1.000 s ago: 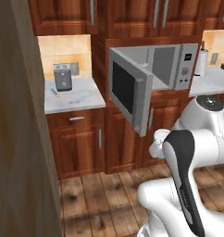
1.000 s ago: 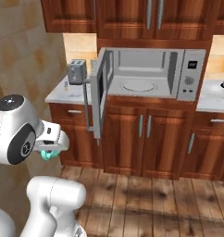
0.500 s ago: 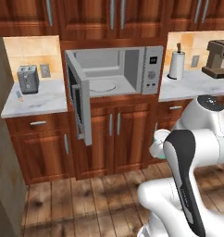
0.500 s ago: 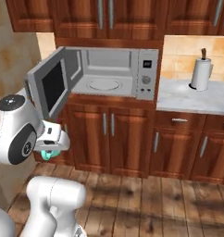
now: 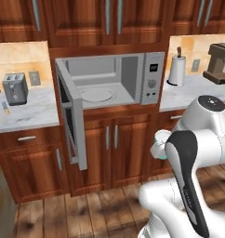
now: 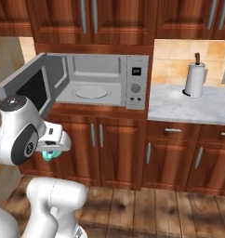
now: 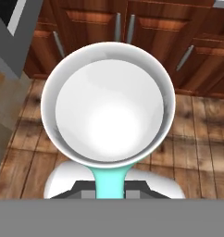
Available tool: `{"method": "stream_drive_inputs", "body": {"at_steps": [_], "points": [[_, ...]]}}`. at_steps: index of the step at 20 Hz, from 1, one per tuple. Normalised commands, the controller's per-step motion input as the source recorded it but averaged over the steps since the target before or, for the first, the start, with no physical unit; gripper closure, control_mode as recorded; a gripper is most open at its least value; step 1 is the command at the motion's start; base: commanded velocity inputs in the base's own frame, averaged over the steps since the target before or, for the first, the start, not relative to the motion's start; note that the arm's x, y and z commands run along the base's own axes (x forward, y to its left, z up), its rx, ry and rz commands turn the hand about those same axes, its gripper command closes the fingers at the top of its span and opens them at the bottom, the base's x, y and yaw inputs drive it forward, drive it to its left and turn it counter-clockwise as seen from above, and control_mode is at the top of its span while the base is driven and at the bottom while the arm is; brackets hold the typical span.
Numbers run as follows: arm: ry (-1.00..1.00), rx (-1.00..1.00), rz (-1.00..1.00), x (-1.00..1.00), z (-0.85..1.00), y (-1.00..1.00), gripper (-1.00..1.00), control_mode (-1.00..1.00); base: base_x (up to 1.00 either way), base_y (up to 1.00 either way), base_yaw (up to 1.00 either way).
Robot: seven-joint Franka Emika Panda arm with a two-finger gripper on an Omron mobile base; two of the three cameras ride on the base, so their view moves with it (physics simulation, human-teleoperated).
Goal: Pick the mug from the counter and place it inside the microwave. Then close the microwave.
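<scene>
white mug (image 7: pixel 108 109) rides clamped in the robot's hand (image 6: pixel 51 154), low before the cupboards, facing the open microwave (image 5: pixel 109 83). its door (image 5: pixel 72 116) juts out; a careless lift could clip it and knock the mug loose.

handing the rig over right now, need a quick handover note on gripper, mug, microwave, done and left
Gripper: shut on the mug, held low in front of the base cabinets, above the wood floor; the hand view looks straight into the mug's white inside.
Microwave: built into the cabinets ahead, door swung wide open, white turntable bare.
Done: mug picked off the counter.
Left: lift the mug into the microwave, set it on the turntable, let go, back out, shut the door.
</scene>
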Motion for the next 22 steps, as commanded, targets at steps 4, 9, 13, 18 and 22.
{"method": "stream_drive_inputs", "body": {"at_steps": [4,9,13,18,22], "points": [[0.00,0.00,0.00,0.00,0.00,0.00,1.00,1.00,0.24,0.00,-0.11],[0.00,0.00,0.00,0.00,0.00,0.00,1.00,1.00,0.58,-0.10,-0.05],[0.00,0.00,0.00,0.00,0.00,0.00,1.00,1.00,0.40,0.00,0.00],[0.00,0.00,0.00,0.00,0.00,0.00,1.00,1.00,0.44,0.00,0.07],[0.00,0.00,0.00,0.00,0.00,0.00,1.00,1.00,0.44,0.00,0.18]]}}
